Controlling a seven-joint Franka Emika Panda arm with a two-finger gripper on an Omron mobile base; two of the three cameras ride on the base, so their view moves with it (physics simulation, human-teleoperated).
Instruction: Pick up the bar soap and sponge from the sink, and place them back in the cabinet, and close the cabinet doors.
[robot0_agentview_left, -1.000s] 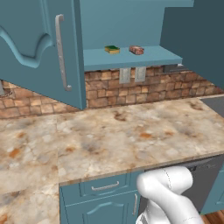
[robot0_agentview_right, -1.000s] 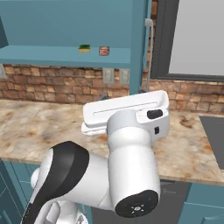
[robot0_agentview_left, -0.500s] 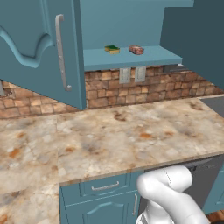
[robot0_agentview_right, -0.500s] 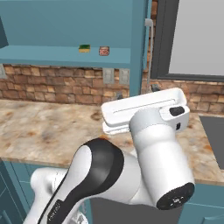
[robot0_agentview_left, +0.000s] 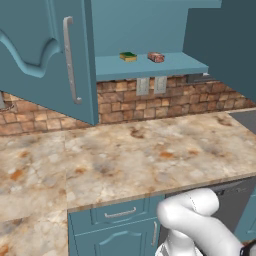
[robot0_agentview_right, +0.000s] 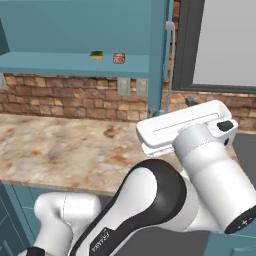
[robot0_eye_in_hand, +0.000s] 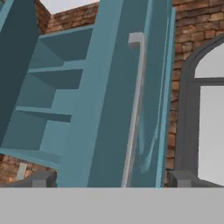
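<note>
Teal cabinet doors (robot0_eye_in_hand: 131, 109) apparently ajar

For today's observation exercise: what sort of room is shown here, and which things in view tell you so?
Most likely a kitchen, a rendered one. A marbled counter runs below a brick wall, teal cupboards sit beneath it, and an open cabinet above holds a sponge and bar soap.

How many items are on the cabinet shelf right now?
2: the sponge on the left and the bar soap to its right, apart, both on the lowest shelf. Upper shelves may hide more.
</note>
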